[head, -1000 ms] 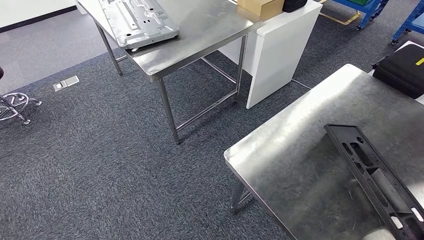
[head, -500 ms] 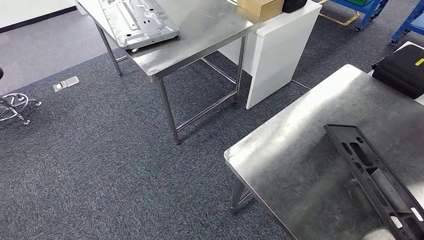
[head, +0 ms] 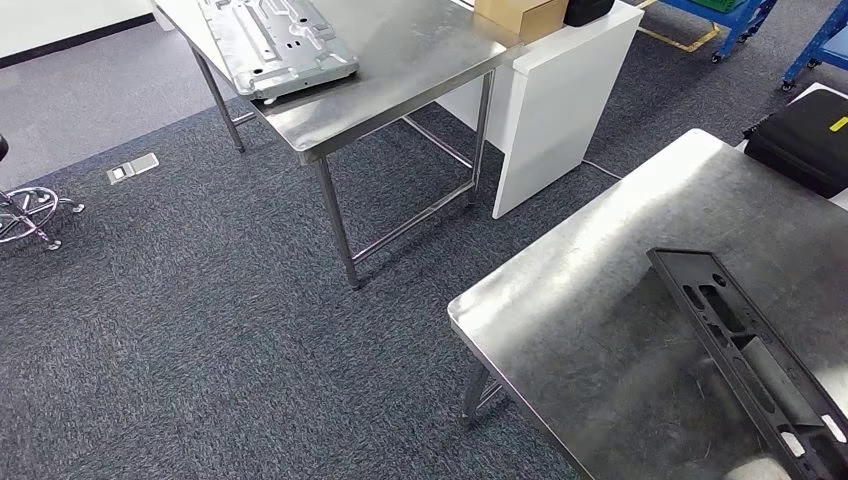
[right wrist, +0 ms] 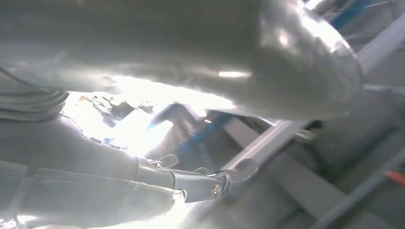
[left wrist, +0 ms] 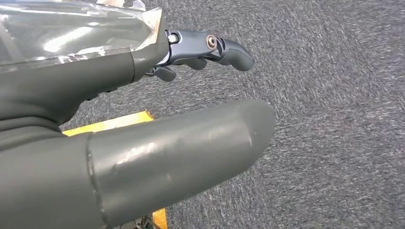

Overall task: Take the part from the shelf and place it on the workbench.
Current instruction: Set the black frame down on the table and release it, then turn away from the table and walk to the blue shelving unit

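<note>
Where the part lies: the black part (head: 752, 362), long and pierced with openings, lies flat on the workbench (head: 600, 300) at the lower right of the head view, running diagonally toward the near corner of the picture.
Workbench: bare steel top with a dull shine; one leg shows under its near left corner.
Left hand: the left hand (left wrist: 95, 81) hangs over the carpet (head: 200, 330), well away from the workbench.
Left fingers: the thick thumb and the dark fingers (left wrist: 224, 47) stand wide apart, with nothing between them but carpet.
Right hand: the right hand (right wrist: 95, 157) shows close up against strong glare, with grey bars and a blue frame blurred behind it.
Right fingers: the fingers (right wrist: 215, 183) are lightly curled and well apart from the thumb; nothing shows in the gap, though glare washes out part of it.
Far table: a second steel table (head: 420, 60) stands beyond the workbench, with a silver plate (head: 275, 45) flat near its front edge.
Beside it: a white cabinet (head: 560, 100) stands against the far table, with a cardboard box (head: 520, 12) on top.
Right edge: a black case (head: 805, 140) lies just past the workbench, and a blue cart (head: 735, 20) stands farther back.
Left edge: a chair base (head: 25, 215) rests on the carpet, near a small floor plate (head: 132, 167).
Floor by left hand: a yellow line (left wrist: 110, 125) crosses the carpet.
</note>
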### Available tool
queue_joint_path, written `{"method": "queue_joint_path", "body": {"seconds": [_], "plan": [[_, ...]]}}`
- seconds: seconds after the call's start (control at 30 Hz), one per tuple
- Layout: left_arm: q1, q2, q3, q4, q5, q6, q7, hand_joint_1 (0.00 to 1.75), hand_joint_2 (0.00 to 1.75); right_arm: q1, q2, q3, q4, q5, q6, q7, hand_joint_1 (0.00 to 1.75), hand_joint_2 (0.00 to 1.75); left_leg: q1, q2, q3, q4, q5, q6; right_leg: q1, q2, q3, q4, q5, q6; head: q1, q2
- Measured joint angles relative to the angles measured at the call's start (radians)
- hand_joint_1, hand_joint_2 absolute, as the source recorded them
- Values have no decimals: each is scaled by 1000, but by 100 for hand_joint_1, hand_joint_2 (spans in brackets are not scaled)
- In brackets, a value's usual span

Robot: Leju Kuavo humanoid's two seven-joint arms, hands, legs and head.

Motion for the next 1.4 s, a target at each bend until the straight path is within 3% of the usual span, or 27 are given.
{"method": "queue_joint_path", "body": {"seconds": [0.17,0.3,0.4,0.53,0.77,1.07,1.4], "plan": [[0,-11,6,5,2,8,18,0,0,63,131,-41,-41,2,-30,236,0,0,1,1,2,0,0,0,2,1,2,-1,0,0,0,0],[0,-18,9,7,2,9,20,0,0,130,246,-42,-93,3,10,371,0,0,1,1,4,0,0,0,2,0,4,-1,0,0,0,0],[0,-21,14,7,3,9,16,0,0,162,317,-42,-143,3,52,430,0,0,1,1,5,0,0,0,2,0,4,-1,0,0,0,0],[0,-22,19,7,3,10,14,0,0,188,372,-43,-195,3,83,440,0,0,1,1,5,-1,0,0,2,1,4,-1,0,0,0,0],[0,-33,19,7,-12,26,34,0,0,211,417,-43,-272,3,145,413,0,0,1,2,5,-2,0,0,2,1,3,-1,0,0,0,0],[0,-35,19,7,-18,32,43,0,0,222,426,-43,-297,3,148,410,0,0,1,2,5,-2,0,0,2,1,3,-1,0,0,0,0],[0,-36,19,7,-26,41,60,0,0,239,422,-43,-338,4,228,385,0,0,1,2,6,-2,0,0,2,1,3,-1,0,0,0,0]]}}
